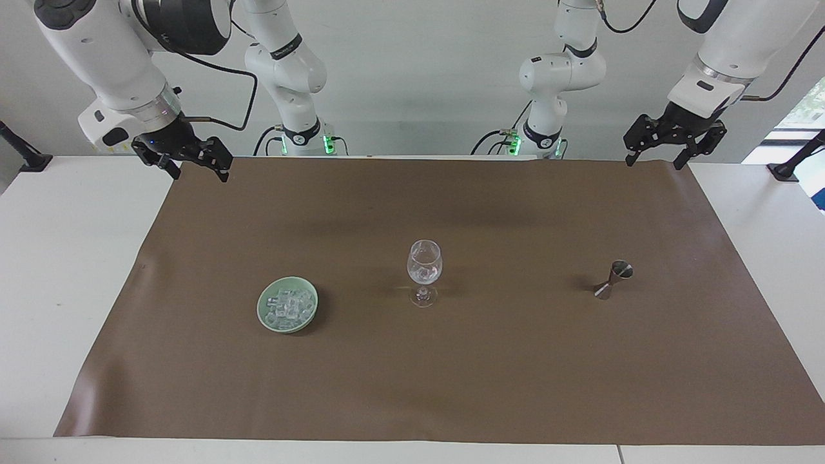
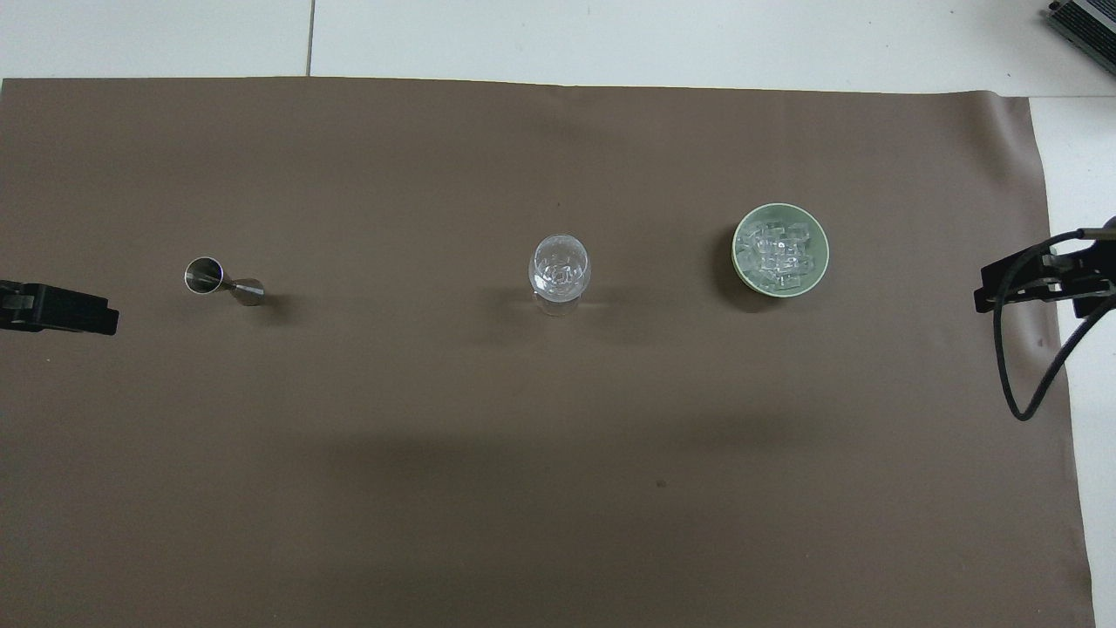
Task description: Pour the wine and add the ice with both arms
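A brown mat (image 1: 451, 361) covers most of the white table (image 1: 64, 258), its edges leaving bare strips at both ends. The table top shows a seam (image 2: 310, 39) on the strip farthest from the robots. A small dark speck (image 2: 661, 483) marks the mat nearer the robots. At the table's corners stand black clamp mounts (image 1: 796, 161) — one at each end (image 1: 22, 154). A grey device's corner (image 2: 1085, 22) juts in at the overhead view's edge — what it is cannot be told.
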`<state>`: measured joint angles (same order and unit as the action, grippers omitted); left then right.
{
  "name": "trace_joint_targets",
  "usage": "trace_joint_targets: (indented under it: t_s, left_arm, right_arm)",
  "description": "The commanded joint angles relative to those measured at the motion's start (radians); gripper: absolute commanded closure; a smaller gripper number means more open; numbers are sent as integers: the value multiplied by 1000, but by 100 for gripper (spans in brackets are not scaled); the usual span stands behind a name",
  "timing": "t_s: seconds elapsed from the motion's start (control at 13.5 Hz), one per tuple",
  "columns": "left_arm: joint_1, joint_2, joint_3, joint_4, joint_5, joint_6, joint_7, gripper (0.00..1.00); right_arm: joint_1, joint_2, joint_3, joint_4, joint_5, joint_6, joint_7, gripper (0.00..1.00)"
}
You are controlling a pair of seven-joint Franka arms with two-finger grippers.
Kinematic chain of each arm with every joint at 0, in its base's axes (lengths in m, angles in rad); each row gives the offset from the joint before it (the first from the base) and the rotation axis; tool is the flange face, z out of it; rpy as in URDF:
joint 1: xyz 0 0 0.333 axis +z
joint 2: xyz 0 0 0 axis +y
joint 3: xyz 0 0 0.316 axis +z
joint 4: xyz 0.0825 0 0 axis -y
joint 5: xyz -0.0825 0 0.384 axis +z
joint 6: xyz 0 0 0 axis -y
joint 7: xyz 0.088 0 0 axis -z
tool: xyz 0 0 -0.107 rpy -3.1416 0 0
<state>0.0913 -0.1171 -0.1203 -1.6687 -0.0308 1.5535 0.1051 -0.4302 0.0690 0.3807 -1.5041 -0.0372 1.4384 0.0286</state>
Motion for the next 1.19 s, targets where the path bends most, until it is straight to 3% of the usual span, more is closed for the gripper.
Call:
trace_joint_targets:
  t_s: [0.0, 1.11]
  left_arm:
    - [-21, -6, 2, -8, 46, -10, -4, 0]
    - [-37, -9, 8, -14, 42, -6, 21, 0]
  right_arm:
    - [-19, -28, 6, -27, 5, -1, -39, 0]
    - [-9, -15, 15, -5, 26, 0, -98, 0]
